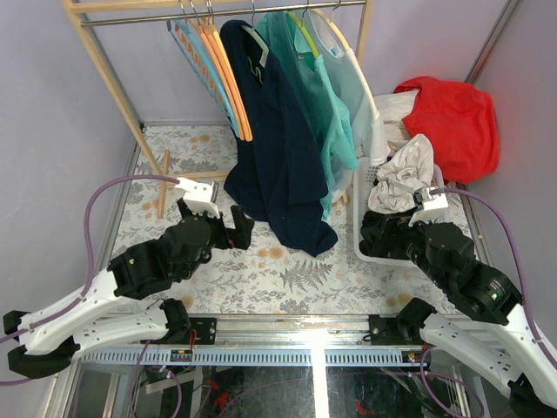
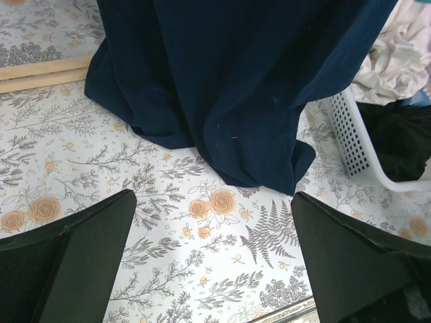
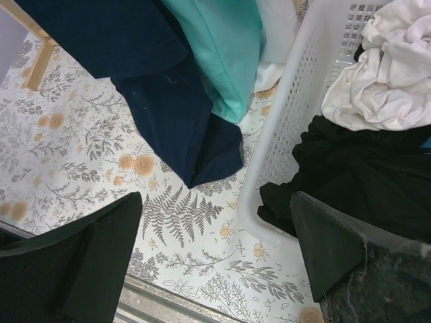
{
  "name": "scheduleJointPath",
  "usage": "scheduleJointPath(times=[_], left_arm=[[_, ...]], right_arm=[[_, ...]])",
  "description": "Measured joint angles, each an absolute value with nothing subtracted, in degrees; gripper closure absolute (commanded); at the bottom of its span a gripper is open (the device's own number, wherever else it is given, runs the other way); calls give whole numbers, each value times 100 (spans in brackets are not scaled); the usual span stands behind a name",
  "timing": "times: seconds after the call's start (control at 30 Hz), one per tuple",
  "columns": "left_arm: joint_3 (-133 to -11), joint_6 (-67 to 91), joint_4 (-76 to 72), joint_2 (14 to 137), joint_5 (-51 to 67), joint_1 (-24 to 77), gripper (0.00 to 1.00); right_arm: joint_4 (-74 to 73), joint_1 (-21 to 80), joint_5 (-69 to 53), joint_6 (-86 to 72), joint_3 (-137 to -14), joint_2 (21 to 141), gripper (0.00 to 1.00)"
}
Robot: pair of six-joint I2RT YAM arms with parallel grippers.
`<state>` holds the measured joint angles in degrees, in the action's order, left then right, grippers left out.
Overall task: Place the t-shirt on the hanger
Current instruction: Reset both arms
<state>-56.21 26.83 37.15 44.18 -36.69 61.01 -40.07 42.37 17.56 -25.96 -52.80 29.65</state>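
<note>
Left gripper [image 2: 212,222]: jaws spread wide, empty, just near of the t-shirt [image 1: 283,165] hem, not touching. Right gripper [image 3: 215,222]: jaws wide, empty, above the basket [image 3: 286,101] rim.

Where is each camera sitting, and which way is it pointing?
Top external: above and behind the bases, looking down at the table, rack and hanging t-shirt; both arms show.
Left wrist: on the left gripper, facing the t-shirt's hem; its open fingers frame the bottom.
Right wrist: on the right gripper, facing the white basket; its fingers show.
Shared: both wrist views catch the t-shirt's hem and the white basket.
</note>
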Motion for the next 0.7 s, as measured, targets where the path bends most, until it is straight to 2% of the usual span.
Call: scheduleJointPath(times=[0.37, 0.7], left_arm=[[-5334, 2571, 3662, 3769, -3610, 6101, 0], [-5157, 2499, 3546, 3726, -3511, 6101, 0]], right_arm=[[-4346, 4237, 2056, -2939, -5317, 2506, 1], [-4609, 4237, 2128, -3068, -5566, 3148, 1]])
